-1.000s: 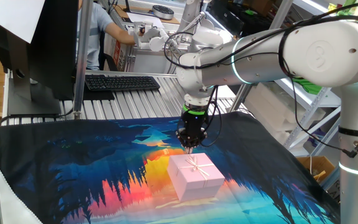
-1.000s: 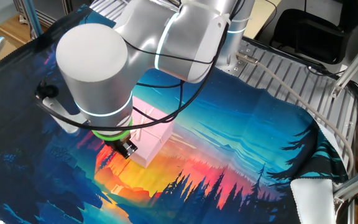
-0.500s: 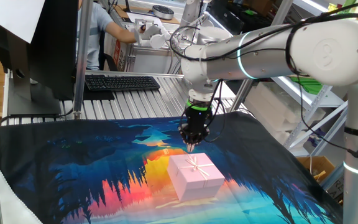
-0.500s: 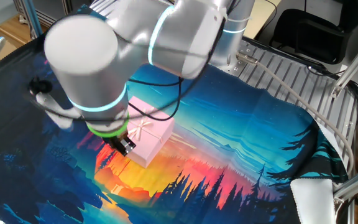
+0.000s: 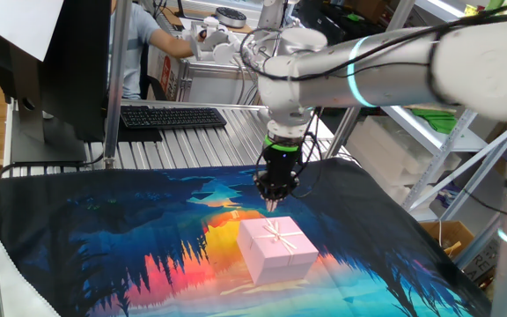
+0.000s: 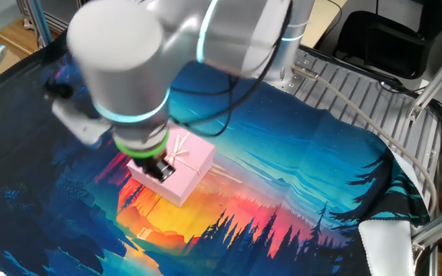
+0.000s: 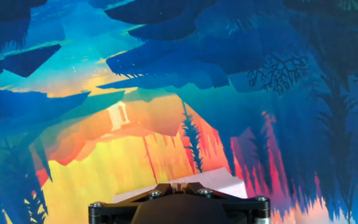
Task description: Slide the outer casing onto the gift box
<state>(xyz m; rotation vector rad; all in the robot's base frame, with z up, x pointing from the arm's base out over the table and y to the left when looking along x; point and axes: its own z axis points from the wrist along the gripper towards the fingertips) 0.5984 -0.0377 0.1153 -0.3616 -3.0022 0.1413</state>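
Note:
The outer casing [image 5: 277,249] is a pale pink square sleeve with a cream ribbon cross and small bow on top. It lies flat on the printed cloth, and it also shows in the other fixed view [image 6: 191,164] and as a pink edge in the hand view [image 7: 220,182]. My gripper [image 5: 272,206] hangs fingers-down just above the casing's far edge, not touching it. Its fingertips [image 7: 166,185] are pressed together with nothing between them. The gripper [image 6: 159,172] covers part of the casing in the other fixed view. The gift box with its dark brown inside shows in no view.
The colourful printed cloth [image 5: 104,238] covers the table. A keyboard [image 5: 172,115] and a dark monitor [image 5: 69,62] stand behind the cloth on a slatted metal top [image 6: 359,100]. A person [image 5: 143,35] sits further back.
The arm has swung and lifted its elbow, so more of the casing shows in the other fixed view. The fingertips shifted slightly. The casing has not moved.

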